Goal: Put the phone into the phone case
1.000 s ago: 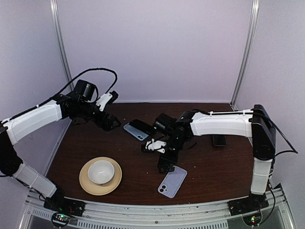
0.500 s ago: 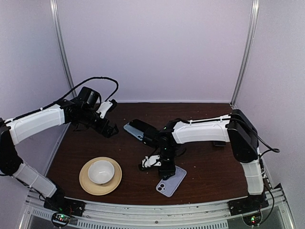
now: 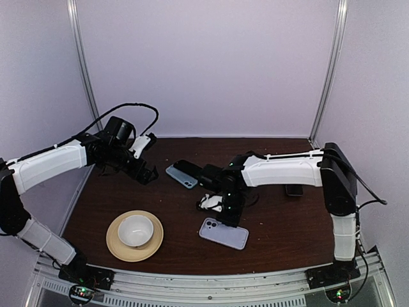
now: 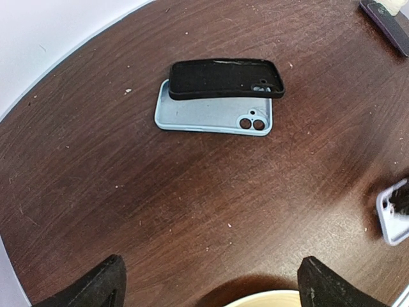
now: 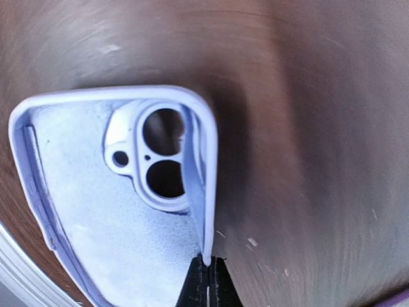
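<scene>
While downturned, right gripper (image 5: 208,267) on lilac case (image 5: 96,243).

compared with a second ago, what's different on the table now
The right end effector came down, shut on the rim of the pale lilac case and swung it from slanted to nearly crosswise, camera end leftward. The left end effector shifted slightly, open. The bowl and the black and light-blue cases stayed put.

The phone case (image 3: 223,234) is an empty pale lavender-blue shell. It lies flat, open side up, at the front middle of the table (image 3: 128,192), with the camera cut-out at its left end. The right hand (image 5: 208,272) pinches one long rim. The phone (image 3: 294,190), a black slab, lies flat at the far right, partly hidden.
</scene>
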You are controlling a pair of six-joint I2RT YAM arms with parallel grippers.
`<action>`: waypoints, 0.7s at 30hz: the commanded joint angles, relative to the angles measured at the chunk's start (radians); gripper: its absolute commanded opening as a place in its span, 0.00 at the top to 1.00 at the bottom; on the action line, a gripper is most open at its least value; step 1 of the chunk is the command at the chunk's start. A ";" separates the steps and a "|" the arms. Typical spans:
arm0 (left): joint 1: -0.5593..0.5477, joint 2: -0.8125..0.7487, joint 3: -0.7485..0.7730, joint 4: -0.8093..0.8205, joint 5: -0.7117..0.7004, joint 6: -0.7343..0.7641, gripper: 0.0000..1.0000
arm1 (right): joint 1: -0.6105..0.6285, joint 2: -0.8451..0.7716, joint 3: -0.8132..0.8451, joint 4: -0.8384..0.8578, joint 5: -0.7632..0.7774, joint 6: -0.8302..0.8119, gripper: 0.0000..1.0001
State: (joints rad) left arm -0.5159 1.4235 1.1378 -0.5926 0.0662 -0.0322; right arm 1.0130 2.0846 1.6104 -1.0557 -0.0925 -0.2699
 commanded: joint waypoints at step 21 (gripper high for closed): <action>0.004 -0.009 0.005 0.013 0.025 -0.024 0.03 | -0.119 -0.311 -0.425 0.364 0.335 1.260 1.00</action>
State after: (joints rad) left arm -0.5159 1.4227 1.1378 -0.5976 0.0845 -0.0494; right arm 0.8906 1.7699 1.1469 -0.6735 0.2138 1.0302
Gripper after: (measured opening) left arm 0.976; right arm 0.008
